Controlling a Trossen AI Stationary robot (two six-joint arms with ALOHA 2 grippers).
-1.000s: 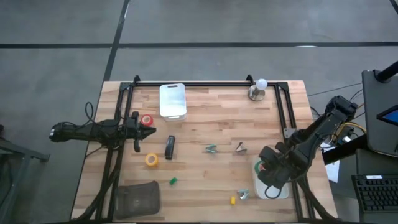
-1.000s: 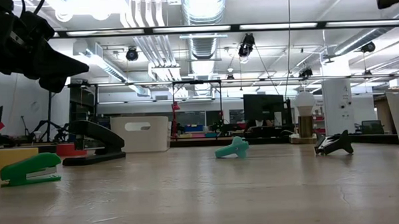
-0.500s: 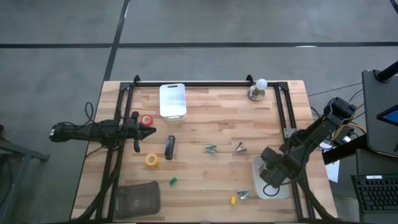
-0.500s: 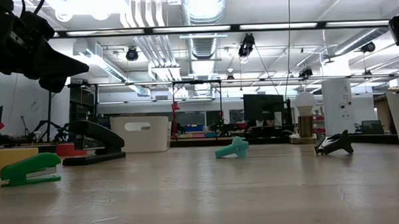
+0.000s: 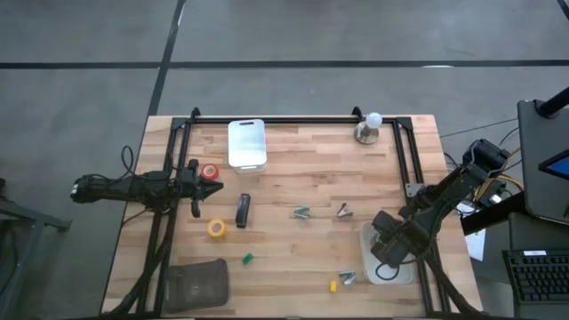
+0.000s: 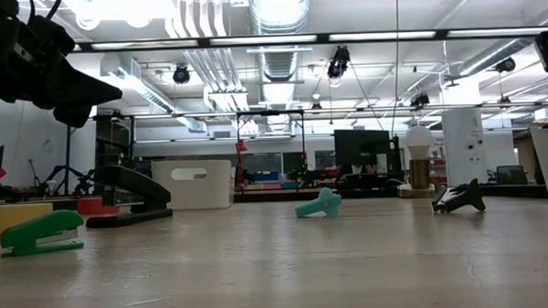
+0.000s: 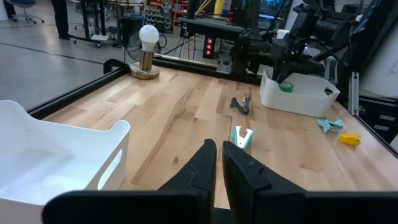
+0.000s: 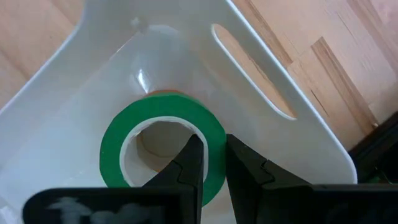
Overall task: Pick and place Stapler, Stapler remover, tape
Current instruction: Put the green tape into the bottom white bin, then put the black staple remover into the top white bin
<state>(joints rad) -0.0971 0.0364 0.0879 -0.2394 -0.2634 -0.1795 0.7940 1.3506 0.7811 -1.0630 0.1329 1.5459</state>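
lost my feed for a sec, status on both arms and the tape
Right end effector shut on green ring-shaped tape roll, inside white plastic bin. Left end effector shut, empty, hovering near table's left side. Nothing in the way.

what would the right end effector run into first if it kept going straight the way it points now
Probably the bottom of the white bin. The right end effector, shut on the rim of the green tape, points down into that bin, and an orange-edged roll seems to lie just under the tape, though depth is unclear.
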